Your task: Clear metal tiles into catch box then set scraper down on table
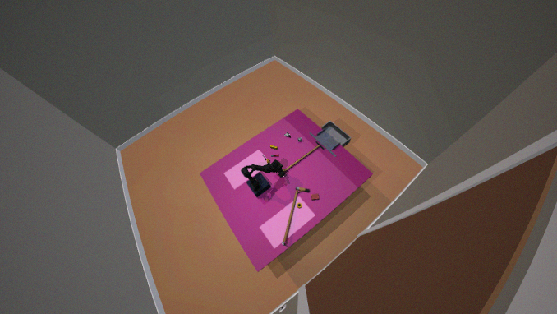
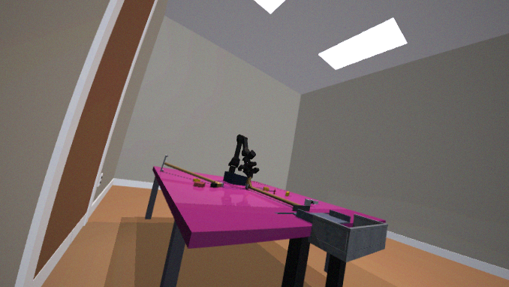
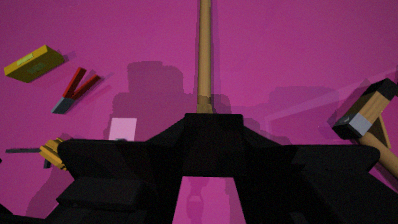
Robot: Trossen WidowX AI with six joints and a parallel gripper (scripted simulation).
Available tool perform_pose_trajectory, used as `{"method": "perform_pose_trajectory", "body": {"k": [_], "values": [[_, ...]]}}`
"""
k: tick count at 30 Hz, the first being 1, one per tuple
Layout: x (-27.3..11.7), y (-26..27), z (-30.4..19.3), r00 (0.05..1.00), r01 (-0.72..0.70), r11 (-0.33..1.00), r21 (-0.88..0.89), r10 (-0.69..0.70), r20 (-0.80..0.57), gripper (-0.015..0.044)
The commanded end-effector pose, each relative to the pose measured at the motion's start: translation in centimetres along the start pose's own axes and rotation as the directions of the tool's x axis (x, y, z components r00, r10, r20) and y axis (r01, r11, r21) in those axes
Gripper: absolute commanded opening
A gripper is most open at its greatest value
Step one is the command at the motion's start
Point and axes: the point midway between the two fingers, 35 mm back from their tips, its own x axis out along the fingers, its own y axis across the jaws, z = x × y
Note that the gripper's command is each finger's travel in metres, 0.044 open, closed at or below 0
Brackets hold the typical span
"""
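Observation:
My gripper (image 1: pixel 283 173) (image 2: pixel 248 183) (image 3: pixel 206 119) is shut on the wooden handle of the long scraper (image 1: pixel 301 158) (image 2: pixel 272 195) (image 3: pixel 205 55), low over the table. The handle runs straight out to a thin grey crossbar (image 1: pixel 332 153) (image 2: pixel 285 213), which lies across the near end of the steel bench plate (image 1: pixel 329 140). The catch box (image 1: pixel 349 140) (image 2: pixel 368 240) stands at the plate's far end, out past the table edge. I cannot make out any metal tiles on the plate or in the box; they are too small to tell or hidden by the walls.
A second long-handled tool (image 1: pixel 291 218) (image 2: pixel 188 173) (image 3: pixel 367 110) lies on the right, with a hammer-like head (image 1: pixel 303 189) beside it. Red-handled pliers (image 1: pixel 275 155) (image 3: pixel 74 88) and a yellow block (image 1: pixel 273 147) (image 3: pixel 32 65) lie left of the handle. Two small grey things lie further out.

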Motion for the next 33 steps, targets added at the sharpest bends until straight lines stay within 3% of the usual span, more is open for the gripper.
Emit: {"method": "perform_pose_trajectory", "body": {"k": [1, 25, 33], "values": [[0.00, 0.00, 0.03, 1.000, 0.000, 1.000, 0.000, 0.000, 0.001, 0.0000], [0.02, -0.40, -0.43, 1.000, 0.002, 1.000, 0.000, -0.002, -0.003, 0.0000], [-0.04, -0.22, -0.44, 1.000, 0.002, 1.000, 0.001, -0.002, -0.006, 0.0210]]}}
